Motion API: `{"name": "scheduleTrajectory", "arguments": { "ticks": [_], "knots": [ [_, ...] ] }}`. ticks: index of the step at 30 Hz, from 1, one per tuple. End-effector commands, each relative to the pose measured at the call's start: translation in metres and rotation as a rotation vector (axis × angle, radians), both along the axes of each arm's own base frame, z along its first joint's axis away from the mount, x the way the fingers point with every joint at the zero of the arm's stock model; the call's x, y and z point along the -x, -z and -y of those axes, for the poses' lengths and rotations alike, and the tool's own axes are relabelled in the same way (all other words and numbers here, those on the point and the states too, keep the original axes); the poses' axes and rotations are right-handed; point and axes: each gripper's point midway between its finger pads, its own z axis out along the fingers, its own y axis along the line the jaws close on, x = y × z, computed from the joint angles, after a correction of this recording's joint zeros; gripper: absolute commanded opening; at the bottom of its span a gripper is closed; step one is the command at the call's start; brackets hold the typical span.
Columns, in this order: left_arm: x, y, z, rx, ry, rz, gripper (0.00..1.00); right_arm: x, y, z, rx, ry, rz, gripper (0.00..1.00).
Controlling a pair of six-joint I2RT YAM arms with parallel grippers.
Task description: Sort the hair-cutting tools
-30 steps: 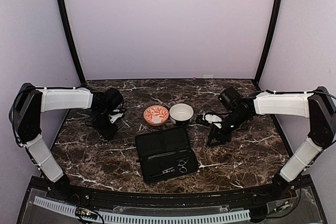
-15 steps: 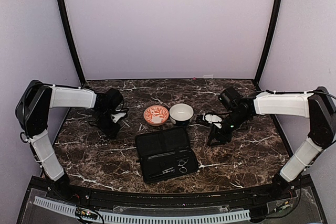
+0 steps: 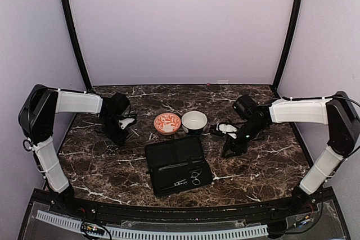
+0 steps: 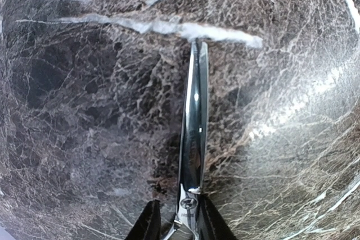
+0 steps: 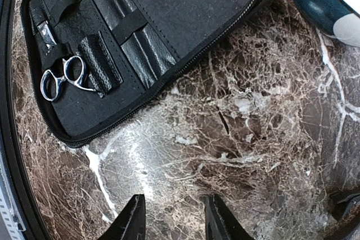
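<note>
Silvery scissors (image 4: 192,139), blades closed, lie between the still-open fingers of the left gripper (image 4: 179,226), which has drawn back a little, left of the black case (image 3: 174,151); so one tool is out, a second pair (image 5: 64,77) waits inside, and the right gripper (image 5: 171,217), right of the case, hangs spread and empty

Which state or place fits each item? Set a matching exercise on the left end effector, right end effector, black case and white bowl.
1 left end effector
2 right end effector
3 black case
4 white bowl

A open, holding nothing
B beside the orange-patterned bowl
C part open around scissors
D opened out flat

Pairs: 1-C, 2-A, 3-D, 4-B
</note>
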Motion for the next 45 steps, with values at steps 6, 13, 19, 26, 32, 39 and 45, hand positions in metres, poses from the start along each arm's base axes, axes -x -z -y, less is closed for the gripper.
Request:
{"name": "scheduleTrajectory", "arguments": {
  "ticks": [6, 13, 19, 26, 32, 39, 45],
  "knots": [
    [0.015, 0.023, -0.006, -0.032, -0.023, -0.113, 0.26, -0.002, -0.003, -0.005, -0.005, -0.020, 0.008, 0.36],
    [0.035, 0.035, -0.001, 0.001, -0.128, -0.236, 0.24, -0.002, -0.003, -0.005, -0.004, -0.019, 0.008, 0.35],
    [0.057, 0.051, 0.000, 0.030, -0.182, -0.310, 0.15, -0.001, -0.003, -0.005, -0.005, -0.020, 0.007, 0.35],
    [0.067, 0.057, -0.001, 0.042, -0.208, -0.329, 0.05, 0.000, -0.004, -0.006, -0.006, -0.023, 0.004, 0.35],
    [0.052, 0.035, -0.003, 0.021, -0.243, -0.262, 0.01, -0.001, -0.005, -0.005, -0.004, -0.021, 0.007, 0.34],
    [0.020, -0.049, 0.016, 0.075, -0.172, -0.014, 0.00, 0.000, -0.004, -0.006, -0.005, -0.023, 0.003, 0.34],
    [0.029, -0.108, 0.058, 0.120, -0.004, 0.098, 0.00, 0.000, -0.004, -0.006, -0.006, -0.026, 0.001, 0.34]
  ]
}}
